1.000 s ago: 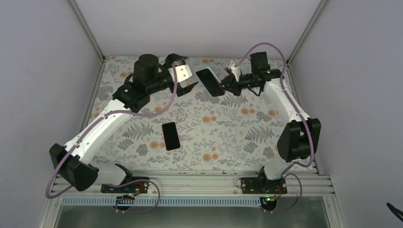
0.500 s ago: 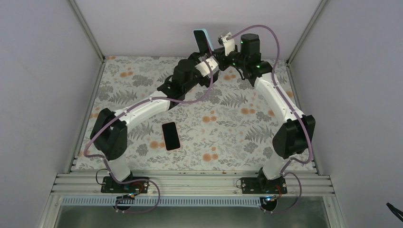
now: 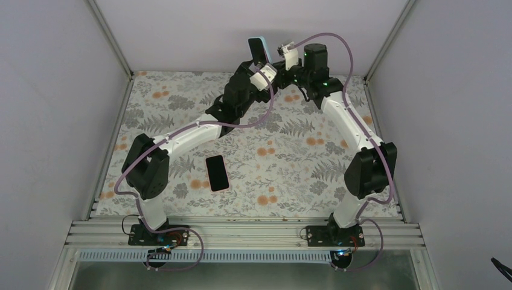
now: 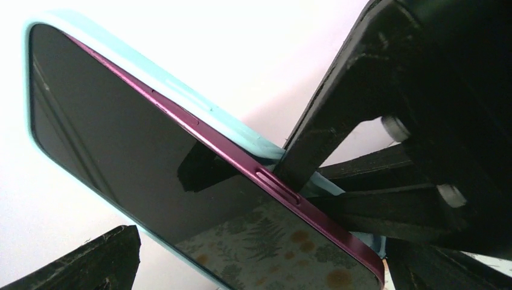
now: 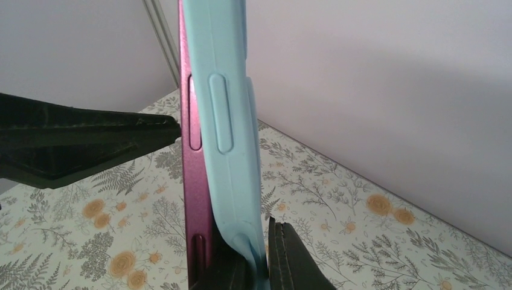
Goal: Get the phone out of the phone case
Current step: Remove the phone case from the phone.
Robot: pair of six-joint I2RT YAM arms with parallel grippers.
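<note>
A phone with a magenta frame [image 5: 194,199] sits in a light blue case [image 5: 226,109] and is held upright in the air at the back of the table [image 3: 258,49]. My right gripper [image 5: 261,266] is shut on the case's lower edge, where the case lip bends away from the phone. My left gripper [image 4: 241,232] is open around the phone's dark screen [image 4: 121,151]. One black left finger [image 5: 90,142] touches the magenta side edge. The other finger [image 4: 90,263] stands apart from the phone. In the top view both grippers meet at the phone: left [image 3: 264,74], right [image 3: 287,57].
A second dark phone [image 3: 217,173] lies flat on the floral table cover [image 3: 290,175] near the middle. Grey walls and metal corner posts enclose the table. Both arms stretch toward the back wall.
My right gripper has raised the cased phone upright at the back. My left arm has swung right to it, and its finger now rests on the phone's side.
</note>
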